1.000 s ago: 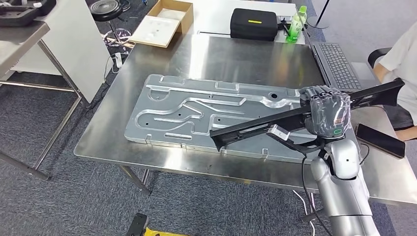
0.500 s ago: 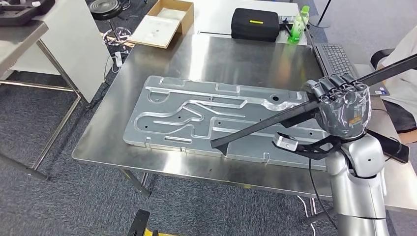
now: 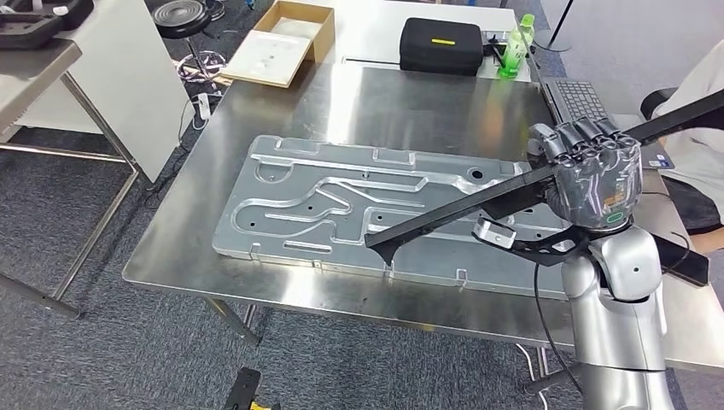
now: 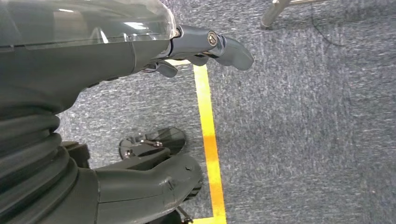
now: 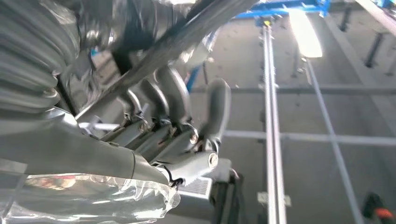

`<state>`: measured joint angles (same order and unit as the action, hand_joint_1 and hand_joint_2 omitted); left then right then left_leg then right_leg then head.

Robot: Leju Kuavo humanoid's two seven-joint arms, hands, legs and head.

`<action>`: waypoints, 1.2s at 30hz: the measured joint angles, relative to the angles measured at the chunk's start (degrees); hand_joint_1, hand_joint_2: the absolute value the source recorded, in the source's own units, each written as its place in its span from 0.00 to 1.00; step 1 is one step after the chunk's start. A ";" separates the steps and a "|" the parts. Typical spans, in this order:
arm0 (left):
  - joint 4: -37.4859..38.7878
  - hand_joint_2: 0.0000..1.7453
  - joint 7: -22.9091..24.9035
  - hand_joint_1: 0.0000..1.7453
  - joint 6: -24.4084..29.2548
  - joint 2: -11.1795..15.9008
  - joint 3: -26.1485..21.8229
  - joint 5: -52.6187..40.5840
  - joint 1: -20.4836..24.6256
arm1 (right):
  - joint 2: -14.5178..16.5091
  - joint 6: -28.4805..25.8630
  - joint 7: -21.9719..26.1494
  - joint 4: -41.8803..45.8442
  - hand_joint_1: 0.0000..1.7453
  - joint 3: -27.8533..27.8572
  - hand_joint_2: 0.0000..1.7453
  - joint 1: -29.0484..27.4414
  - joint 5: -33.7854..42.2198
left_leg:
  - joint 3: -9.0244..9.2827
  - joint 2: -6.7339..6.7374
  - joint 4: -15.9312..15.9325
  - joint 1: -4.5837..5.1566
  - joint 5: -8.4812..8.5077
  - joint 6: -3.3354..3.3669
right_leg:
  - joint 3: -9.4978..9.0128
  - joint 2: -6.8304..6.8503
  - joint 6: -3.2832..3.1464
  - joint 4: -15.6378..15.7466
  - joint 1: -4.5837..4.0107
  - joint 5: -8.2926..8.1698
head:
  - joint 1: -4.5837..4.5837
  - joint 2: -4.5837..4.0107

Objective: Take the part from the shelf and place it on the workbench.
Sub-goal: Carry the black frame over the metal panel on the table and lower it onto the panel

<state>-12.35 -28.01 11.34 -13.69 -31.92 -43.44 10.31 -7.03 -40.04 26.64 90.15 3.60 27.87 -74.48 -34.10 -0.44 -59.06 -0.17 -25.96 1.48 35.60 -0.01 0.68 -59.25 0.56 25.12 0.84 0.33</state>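
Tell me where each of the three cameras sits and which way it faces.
Head view: high on the body, looking down at the steel workbench; right arm and right hand gripping the long black part.
Left wrist view: behind the hanging left hand, facing carpet and yellow floor tape.
Right wrist view: behind the right hand, tilted up toward ceiling beams.
Shared: head and right wrist views both show the right hand gripping the black part.

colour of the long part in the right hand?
Black. The long part, held by the right hand over the workbench, shows best in the head view.
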 joint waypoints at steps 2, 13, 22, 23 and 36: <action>0.00 0.75 0.41 0.00 -0.27 0.03 -0.39 -0.77 -0.01 | -0.77 0.00 -1.96 -1.85 0.00 -0.24 0.00 0.52 0.05 | 0.18 -0.03 0.60 -0.18 0.45 0.72 | 0.38 0.02 0.63 -0.95 0.17 0.81 | 0.02 0.00; 0.00 0.00 0.36 0.00 -0.89 0.09 -2.30 -0.16 -0.03 | -5.13 0.34 -9.95 -17.25 0.00 -4.77 0.00 4.61 8.36 | -0.07 -0.06 0.11 -0.10 0.16 0.27 | 0.24 -0.03 1.31 -0.70 0.79 0.14 | 0.02 0.00; 0.00 0.00 0.19 0.00 -1.00 0.24 -2.66 -0.21 -0.18 | -7.32 10.90 -12.83 -23.13 0.00 -5.90 0.75 8.01 27.30 | -7.60 0.09 -15.64 -0.17 -7.16 -1.44 | 0.03 0.20 -1.31 -0.10 0.49 0.30 | -0.05 0.00; 0.00 0.00 0.20 0.00 -1.04 0.27 -2.69 -0.23 -0.22 | -7.51 12.01 -13.10 -23.94 0.00 -5.89 1.00 8.46 29.21 | -8.00 0.09 -16.21 -0.16 -6.64 -1.33 | -0.01 0.16 -1.35 -0.15 0.36 0.34 | -0.05 0.00; 0.00 0.00 0.42 0.00 -1.49 0.53 -2.91 -1.25 0.16 | -11.36 24.82 -19.74 -40.08 0.00 -2.95 0.00 19.20 42.11 | -0.49 0.22 1.16 0.07 1.49 1.72 | 5.55 0.00 1.29 -11.54 0.48 6.21 | 0.02 0.00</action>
<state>-12.35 -27.59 9.85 -13.16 -34.83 -44.69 10.47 -18.39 -15.22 6.90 50.07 0.65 47.06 -32.36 -34.59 -0.22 -57.90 -0.09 -24.47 3.21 41.15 -0.01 1.97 -70.80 1.04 31.33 0.86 0.33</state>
